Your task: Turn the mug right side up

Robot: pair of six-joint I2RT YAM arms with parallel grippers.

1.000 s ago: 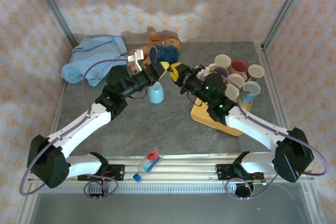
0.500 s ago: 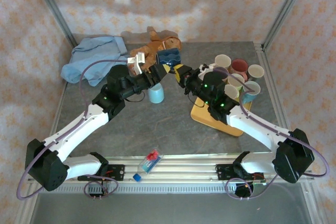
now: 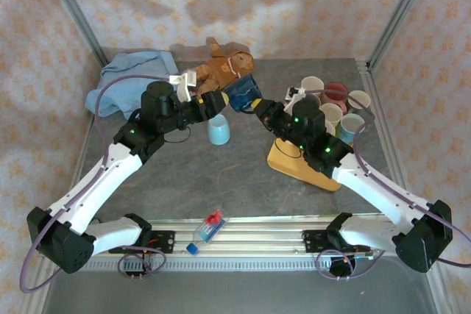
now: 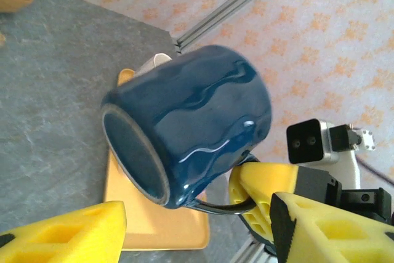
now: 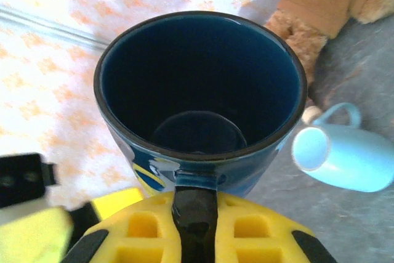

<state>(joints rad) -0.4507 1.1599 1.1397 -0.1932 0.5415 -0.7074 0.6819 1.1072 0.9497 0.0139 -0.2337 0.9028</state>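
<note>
Two arms meet over the far middle of the bench (image 3: 184, 174), with the dark blue mug (image 3: 240, 93) held in the air between them. The right hand (image 3: 255, 105) is clamped on the mug's handle (image 5: 196, 204); from its wrist camera the yellow fingers (image 5: 258, 232) sit pressed on either side of the handle and the mug's mouth faces the lens. The mug lies tilted roughly on its side, with its ringed base turned toward the left arm.

The left hand (image 3: 218, 100) is at the mug's 9 o'clock with its fingers spread apart. In its own wrist view they (image 4: 61, 238) flank the mug (image 4: 191, 124) from below with a gap on each side, gripping nothing.

A teddy bear (image 3: 221, 71) lies on the bench at the mug's 11 o'clock; whether the mug brushes it cannot be made out from above. A pale blue mug (image 3: 218, 131) stands on the bench at the dark mug's 7 o'clock, seemingly mouth down. A yellow tray (image 3: 291, 163) lies at 5 o'clock under the right arm, a cluster of mugs (image 3: 337, 93) stands at 3 o'clock, and a blue cloth (image 3: 125, 82) is bunched well off at 9 o'clock.
</note>
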